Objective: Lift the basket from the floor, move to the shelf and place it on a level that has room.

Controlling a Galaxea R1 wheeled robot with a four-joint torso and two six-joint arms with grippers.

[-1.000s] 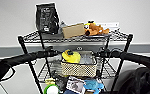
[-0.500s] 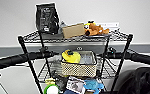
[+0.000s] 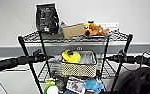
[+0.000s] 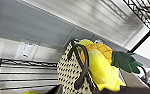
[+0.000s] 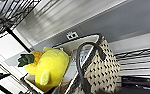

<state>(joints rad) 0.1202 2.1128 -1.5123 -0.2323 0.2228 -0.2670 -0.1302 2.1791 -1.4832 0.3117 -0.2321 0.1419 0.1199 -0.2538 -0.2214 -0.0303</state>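
The cream woven basket [image 3: 78,68] stands on the level [image 3: 44,71], the second wire tier from the top of the black shelf [image 3: 28,62]. It holds a yellow pineapple plush [image 3: 71,57]. My left gripper [image 3: 50,57] hovers just left of the basket and my right gripper [image 3: 109,59] just right of it; both look apart from its walls. In the left wrist view the basket [image 4: 68,70] and its dark handle [image 4: 83,65] sit close, with the plush [image 4: 101,67] inside. The right wrist view has the basket [image 5: 103,70] near too. Clutter under the rack leaves the floor hidden.
On the top tier are a black bag [image 3: 47,18], a brown carton box [image 3: 73,30] and an orange plush [image 3: 94,28]. The tier below the basket is crowded with a blue plush [image 3: 93,85] and other items. A dark bag [image 3: 138,80] sits at lower right. A grey wall stands behind.
Both arms hold a level, stretched pose at the basket's sides. The basket sits at the same height against the rack as one second ago.
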